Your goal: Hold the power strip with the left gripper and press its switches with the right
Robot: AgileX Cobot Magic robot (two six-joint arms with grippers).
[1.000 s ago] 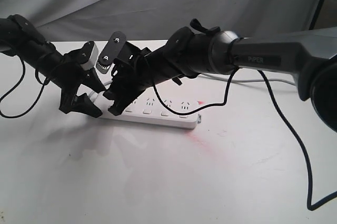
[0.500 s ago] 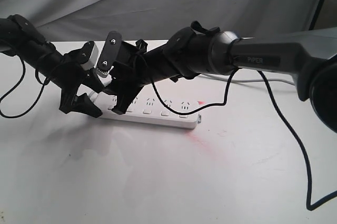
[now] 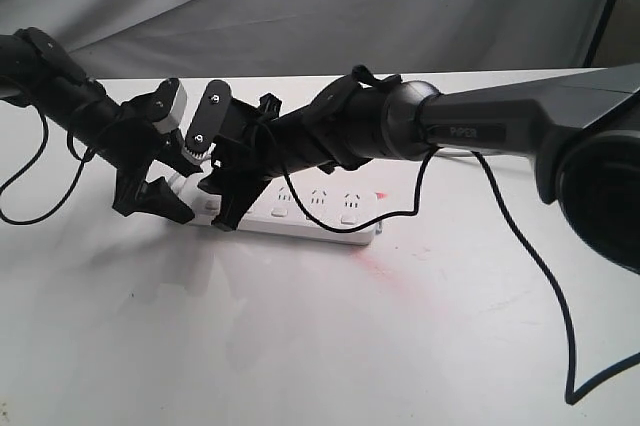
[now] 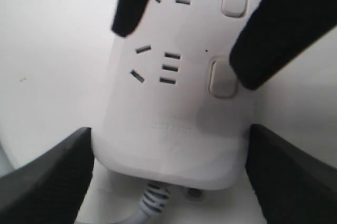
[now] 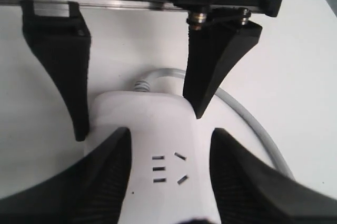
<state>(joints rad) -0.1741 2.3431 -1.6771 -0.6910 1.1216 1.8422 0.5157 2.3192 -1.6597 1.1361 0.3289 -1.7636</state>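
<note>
The long flat white plastic power strip lay on the white table. The black two-fingered left gripper hugged its cord end, spread wide with one finger touching each side, so the strip would not slide when poked. The black two-fingered right gripper on the thick dark arm held nothing. Its fingers stood about half open, and one tip sat at the small white rounded switch nearest the thin grey cord, ready to push. I counted one strip, one cord and two grippers. Most switches showed from outside, and the rest hid behind the claw
</note>
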